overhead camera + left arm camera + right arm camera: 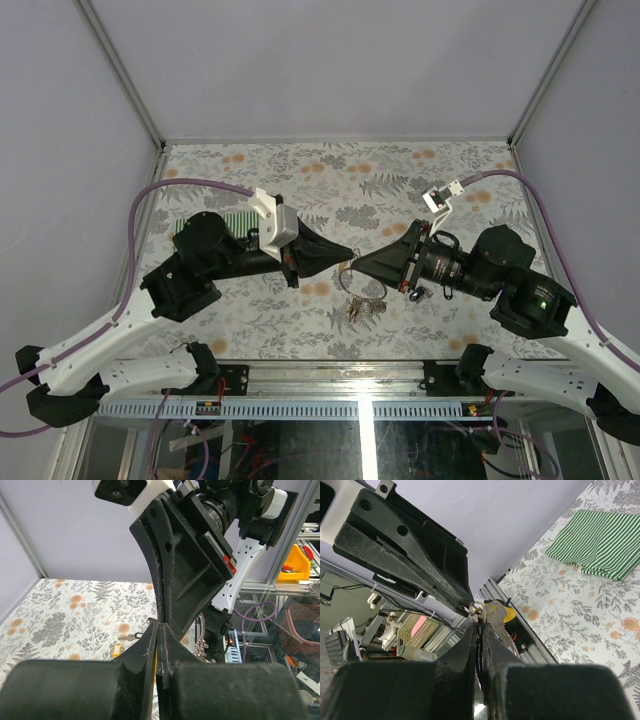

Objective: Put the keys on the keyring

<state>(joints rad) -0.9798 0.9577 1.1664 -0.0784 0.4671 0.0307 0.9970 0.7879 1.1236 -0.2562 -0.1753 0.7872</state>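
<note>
Both grippers meet tip to tip above the middle of the table. My right gripper [358,265] [479,617] is shut on the thin silver keyring [476,608], and a silver key with a yellow head [495,616] hangs from the ring beside its finger. My left gripper [352,252] [158,624] is shut too, with a thin bit of the ring's wire showing at its tip. In the top view the keyring [364,285] hangs as a loop below both tips, and more keys [362,308] dangle from it. A yellow-tagged key [117,650] and a black-headed key [131,637] lie on the table.
A green striped cloth [215,222] [600,542] lies at the left of the flowered tabletop [330,170]. The metal frame rail [330,360] runs along the near edge. Grey walls enclose the far side and both flanks.
</note>
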